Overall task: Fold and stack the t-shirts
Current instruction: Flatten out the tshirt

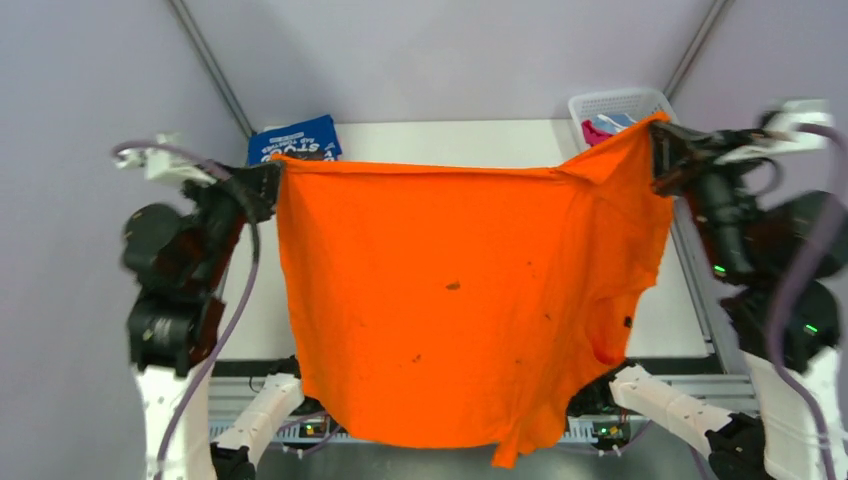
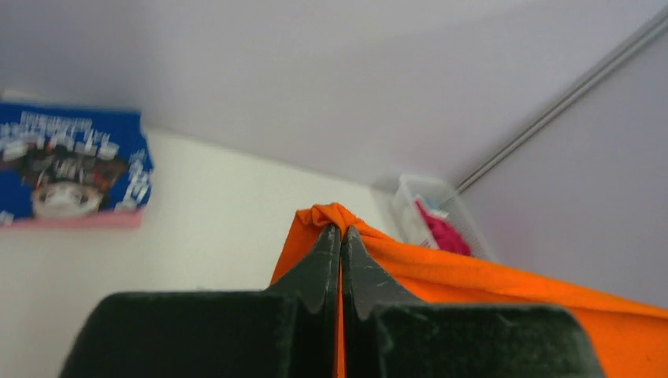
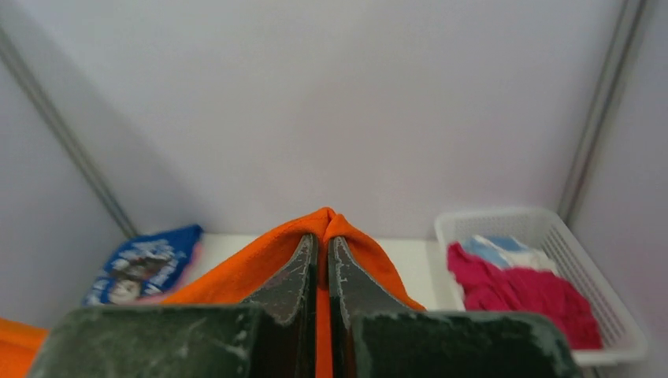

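Note:
A plain orange t-shirt (image 1: pixel 450 290) hangs spread wide in the air between both arms, its lower edge dangling near the arm bases. My left gripper (image 1: pixel 272 180) is shut on its top left corner (image 2: pixel 331 214). At the top right corner (image 3: pixel 324 222) my right gripper (image 1: pixel 658 150) is shut on the cloth as well. A folded blue t-shirt with white lettering (image 1: pixel 294 139) lies on the table at the far left, a pink one (image 2: pixel 79 220) under it. Magenta (image 3: pixel 520 290) and light-blue (image 3: pixel 492 248) t-shirts lie crumpled in the basket.
The white lattice basket (image 1: pixel 620 102) stands at the table's far right corner. The white table (image 1: pixel 450 140) shows behind the hanging shirt. Grey walls and slanted metal posts (image 1: pixel 210 65) close in the back and sides.

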